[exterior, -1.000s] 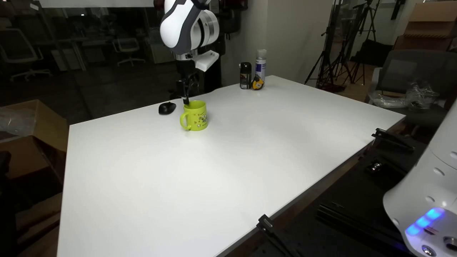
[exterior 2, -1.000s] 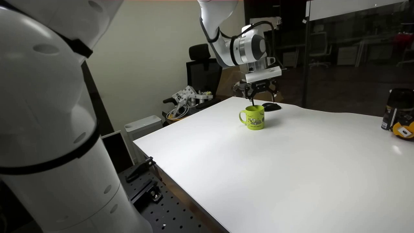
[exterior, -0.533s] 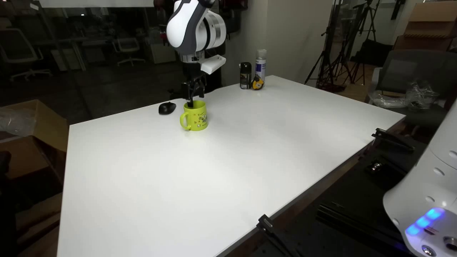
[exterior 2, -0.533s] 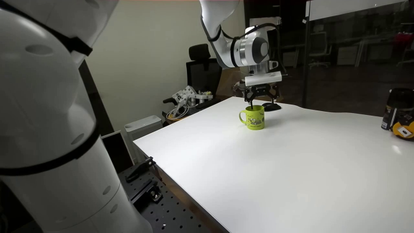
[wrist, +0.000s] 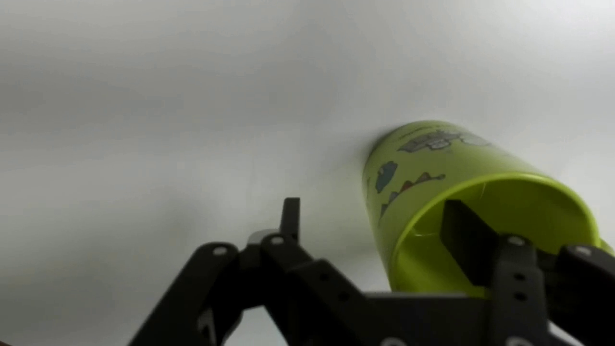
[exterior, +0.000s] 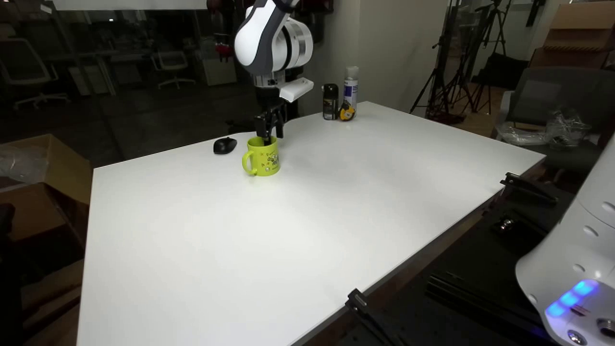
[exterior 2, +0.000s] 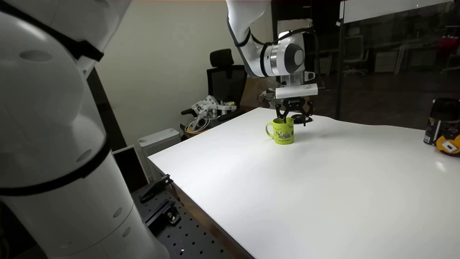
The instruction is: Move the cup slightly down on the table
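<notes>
The yellow-green cup [exterior: 264, 162] stands upright near the far edge of the white table [exterior: 230, 240]. In an exterior view the cup [exterior 2: 284, 133] has its handle to the left. The table [exterior 2: 309, 190] shows there too. My gripper [exterior 2: 294, 121] is open and low over the cup's rim, with one finger inside the cup and the other outside. In the wrist view my gripper [wrist: 372, 211] spans the cup's wall, with visible gaps between both fingers and the wall. The cup [wrist: 427, 168] fills the lower right there, its handle mostly hidden.
A small flat black object [exterior: 224, 145] lies beside the cup at the table's far edge. A dark bottle [exterior: 330, 102], a spray can [exterior: 351, 89] and a yellow-black round item [exterior: 347, 111] stand at a far corner. Black clamps [exterior: 358, 302] sit on the table's near edge.
My open gripper has come down and shifted to the right in one exterior view. One finger has gone deeper into the cup. The cup has not moved.
</notes>
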Action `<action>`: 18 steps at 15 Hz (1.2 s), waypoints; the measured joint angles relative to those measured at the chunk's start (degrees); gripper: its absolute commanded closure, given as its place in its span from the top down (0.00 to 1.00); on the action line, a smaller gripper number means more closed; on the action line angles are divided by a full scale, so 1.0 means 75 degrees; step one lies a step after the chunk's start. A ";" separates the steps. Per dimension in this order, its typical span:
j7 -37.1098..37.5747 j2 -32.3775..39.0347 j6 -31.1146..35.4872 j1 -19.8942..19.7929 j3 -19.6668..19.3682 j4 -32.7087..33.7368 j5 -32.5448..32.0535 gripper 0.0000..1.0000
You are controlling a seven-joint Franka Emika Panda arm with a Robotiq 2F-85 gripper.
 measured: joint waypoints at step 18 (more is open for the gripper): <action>-0.0053 -0.0016 -0.0593 0.0003 0.0023 0.0082 -0.0012 0.02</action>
